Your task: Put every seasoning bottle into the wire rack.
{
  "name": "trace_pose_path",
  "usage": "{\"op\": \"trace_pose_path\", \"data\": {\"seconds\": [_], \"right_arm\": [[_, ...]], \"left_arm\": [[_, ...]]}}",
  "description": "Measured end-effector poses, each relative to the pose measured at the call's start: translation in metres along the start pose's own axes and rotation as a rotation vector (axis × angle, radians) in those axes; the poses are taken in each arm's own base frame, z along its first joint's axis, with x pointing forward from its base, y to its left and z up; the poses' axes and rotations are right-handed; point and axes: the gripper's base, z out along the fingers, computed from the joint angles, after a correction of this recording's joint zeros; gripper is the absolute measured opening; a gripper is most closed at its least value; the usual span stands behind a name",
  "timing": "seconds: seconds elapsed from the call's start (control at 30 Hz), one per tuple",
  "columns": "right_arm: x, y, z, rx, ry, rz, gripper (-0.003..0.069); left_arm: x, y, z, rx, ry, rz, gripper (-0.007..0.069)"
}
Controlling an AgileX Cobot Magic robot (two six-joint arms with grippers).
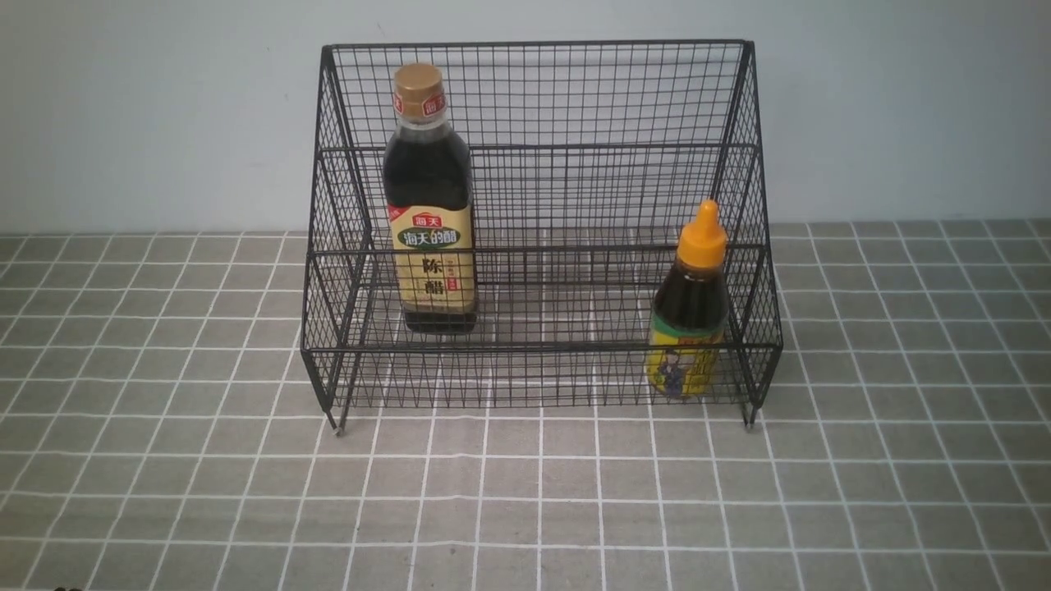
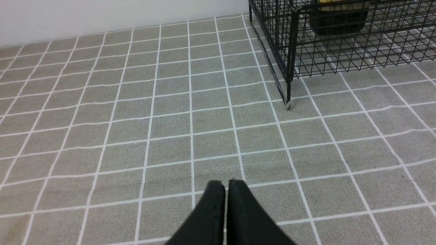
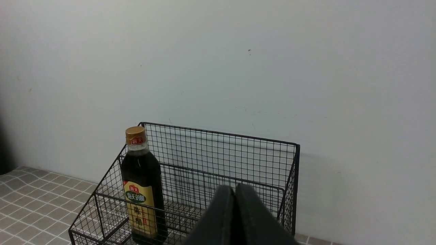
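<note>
The left hand (image 2: 226,185) is shut tight and holds nothing, low over the bare surface (image 2: 136,136). The right hand (image 3: 235,190) is pinched shut and empty too. Both bottles stand upright in the wire rack (image 1: 542,90) at the frame's center: the tall bottle (image 1: 431,205) left, the short bottle (image 1: 690,308) lower right. The job looks done, so the hands should pull away slowly without bumping the rack.

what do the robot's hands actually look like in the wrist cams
Only the fingertips show. The left hand has two matte black fingers, smooth, broad at the base and tapering to rounded tips. The right hand has the same shape in dark grey to black, with a faint stitch-like line along one finger's edge. No cables, markings or arm links are visible, and the front view shows neither arm.
</note>
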Motion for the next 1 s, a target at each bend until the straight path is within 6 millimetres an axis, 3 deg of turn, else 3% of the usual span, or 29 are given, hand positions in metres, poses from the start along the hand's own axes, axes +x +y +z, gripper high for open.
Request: {"op": "trace_pose_path", "data": {"seconds": [0.63,0.77,0.97,1.0], "right_arm": [[0.004,0.000,0.001,0.004,0.017,-0.005,-0.0015],[0.025,-0.002,0.002,0.023,-0.009,0.013,-0.0015],[0.074,-0.010,0.006,0.128,-0.014,0.017,-0.0015],[0.100,-0.014,0.005,0.173,0.010,0.015,-0.0015]], "left_arm": [[0.000,0.000,0.000,0.000,-0.001,-0.001,-0.0007],[0.000,0.000,0.000,0.000,-0.001,-0.001,-0.0007],[0.000,0.000,0.000,0.000,-0.001,-0.005,-0.0007],[0.000,0.000,0.000,0.000,-0.001,-0.006,-0.0007]]}}
